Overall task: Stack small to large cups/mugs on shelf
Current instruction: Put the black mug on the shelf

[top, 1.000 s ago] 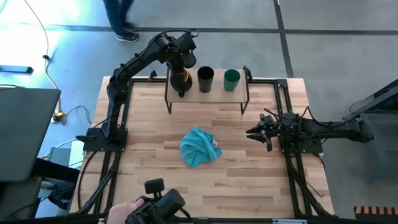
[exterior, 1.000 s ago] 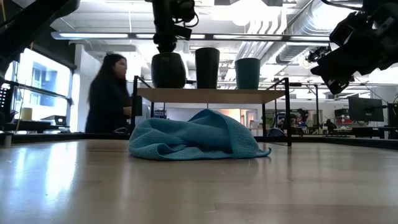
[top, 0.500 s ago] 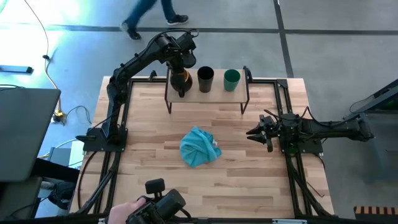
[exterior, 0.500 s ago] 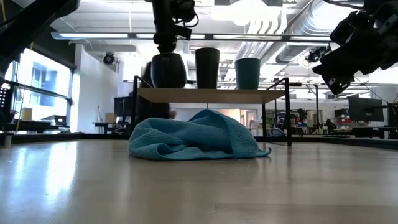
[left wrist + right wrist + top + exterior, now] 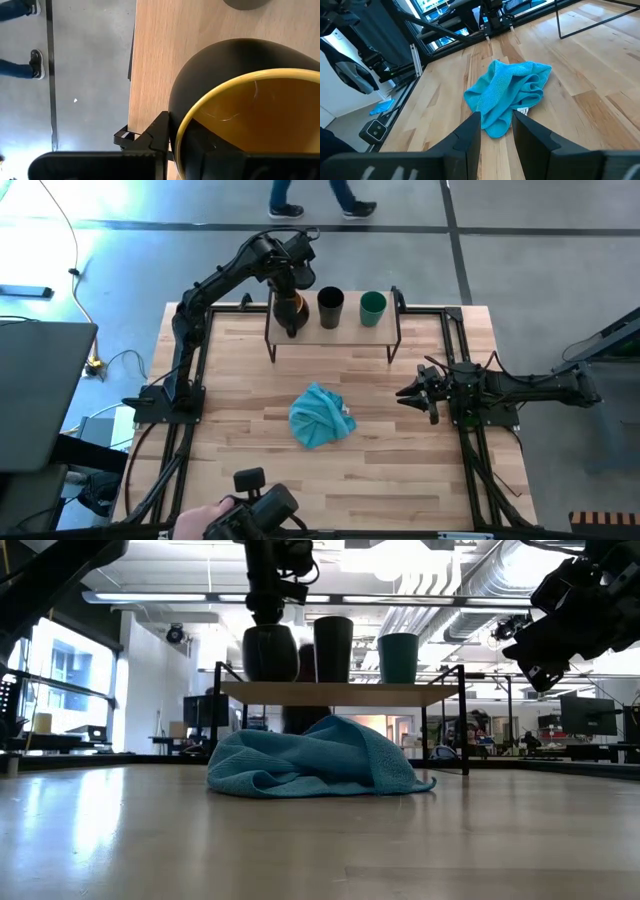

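Note:
Three vessels stand by their bases in a row on the shelf [image 5: 345, 332] at the table's far side: the dark mug [image 5: 290, 308] with a yellow inside at the left end, the black cup [image 5: 330, 305] in the middle, the green cup [image 5: 373, 305] at the right. In the low view the mug [image 5: 270, 652], black cup [image 5: 333, 648] and green cup [image 5: 398, 657] stand upright. My left gripper [image 5: 177, 142] comes down onto the mug and is shut on it. My right gripper [image 5: 496, 132] waits open at the table's right side, nothing between its fingers. My left gripper has the mug's wall at the rim [image 5: 175, 131], on the side toward the table's far edge. One finger [image 5: 160, 134] lies outside the wall and the other inside the yellow hollow. The fingers come from above, pointing steeply down. The mug stands upright on the shelf's left end.
A crumpled teal cloth [image 5: 320, 417] lies on the middle of the table, in front of the shelf. A hand with a dark device [image 5: 250, 508] shows at the near edge. A person's legs [image 5: 320, 198] are on the floor beyond the far edge.
Both arms and the three vessels have kept still. A person beyond the table's far edge has walked from left to right.

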You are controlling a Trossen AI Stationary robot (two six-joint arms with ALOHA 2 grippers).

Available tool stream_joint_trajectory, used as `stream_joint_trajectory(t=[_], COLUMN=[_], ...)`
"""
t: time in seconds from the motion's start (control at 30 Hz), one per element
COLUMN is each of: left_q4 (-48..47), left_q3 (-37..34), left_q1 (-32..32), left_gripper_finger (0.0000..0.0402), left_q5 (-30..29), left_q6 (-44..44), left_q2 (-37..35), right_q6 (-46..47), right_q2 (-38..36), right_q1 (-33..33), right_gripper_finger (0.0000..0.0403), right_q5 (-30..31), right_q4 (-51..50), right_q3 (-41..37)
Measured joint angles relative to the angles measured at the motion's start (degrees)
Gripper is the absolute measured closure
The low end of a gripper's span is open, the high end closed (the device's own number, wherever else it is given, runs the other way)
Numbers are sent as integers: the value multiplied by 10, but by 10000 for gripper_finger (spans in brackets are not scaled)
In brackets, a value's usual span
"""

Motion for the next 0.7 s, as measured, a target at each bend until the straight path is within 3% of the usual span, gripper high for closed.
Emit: stream_joint_trajectory(t=[0.7], left_q4=[5], left_q3=[1], left_q1=[-3], left_gripper_finger=[380], left_q5=[-15], left_q6=[-1], left_q2=[20], right_q6=[8], right_q2=[0], right_q1=[0], right_gripper_finger=[299], right_q5=[-3], right_q4=[-2], right_q3=[0])
